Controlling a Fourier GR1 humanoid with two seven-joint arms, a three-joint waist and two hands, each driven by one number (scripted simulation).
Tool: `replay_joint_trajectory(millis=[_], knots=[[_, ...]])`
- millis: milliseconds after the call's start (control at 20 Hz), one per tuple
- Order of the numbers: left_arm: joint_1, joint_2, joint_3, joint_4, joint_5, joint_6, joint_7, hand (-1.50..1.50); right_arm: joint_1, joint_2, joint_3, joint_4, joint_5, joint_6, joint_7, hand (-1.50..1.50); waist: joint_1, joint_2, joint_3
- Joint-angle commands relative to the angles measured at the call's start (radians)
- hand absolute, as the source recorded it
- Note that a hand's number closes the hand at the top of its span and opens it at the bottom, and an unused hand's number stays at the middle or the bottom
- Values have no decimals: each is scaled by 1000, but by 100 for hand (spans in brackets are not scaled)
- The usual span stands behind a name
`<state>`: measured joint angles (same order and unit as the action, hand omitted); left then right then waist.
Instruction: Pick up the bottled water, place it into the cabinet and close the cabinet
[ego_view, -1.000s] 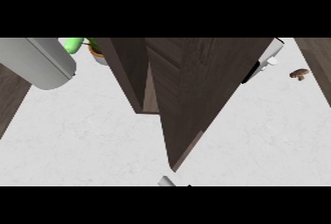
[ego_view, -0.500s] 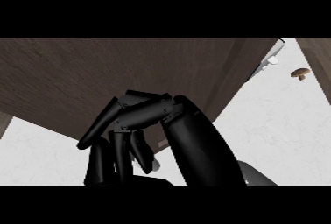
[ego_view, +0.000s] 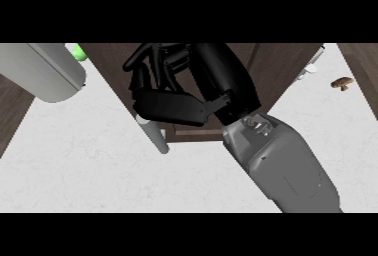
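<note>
Cabinet (ego_view: 277, 75) dark wood, right hand (ego_view: 173, 102) against it

Forearm (ego_view: 284, 167): you see one smooth grey shell, widening from the wrist toward the lower right of the frame.
Wrist joint: a small round metallic fitting, screw-like, sits in a notch where grey meets black, just right of centre.
Right hand (ego_view: 218, 82): glossy black, long rounded back running up to the top centre.
Fingers (ego_view: 151, 67): black jointed segments at the upper left of centre.
Thumb: you see a broad, flat black block, left of centre.
</note>
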<state>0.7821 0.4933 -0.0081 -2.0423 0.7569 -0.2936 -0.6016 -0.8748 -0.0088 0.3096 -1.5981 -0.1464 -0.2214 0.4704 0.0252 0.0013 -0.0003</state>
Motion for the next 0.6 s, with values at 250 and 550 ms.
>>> replay_joint_trajectory(millis=[250,550], knots=[[-19,9,77,52,40,-72,32,150,-74,8,-78,352,-28,81,-192,150,0,3,0],[-24,19,65,-2,56,-57,73,150,-147,-14,-136,502,-33,66,-237,150,21,13,0]])
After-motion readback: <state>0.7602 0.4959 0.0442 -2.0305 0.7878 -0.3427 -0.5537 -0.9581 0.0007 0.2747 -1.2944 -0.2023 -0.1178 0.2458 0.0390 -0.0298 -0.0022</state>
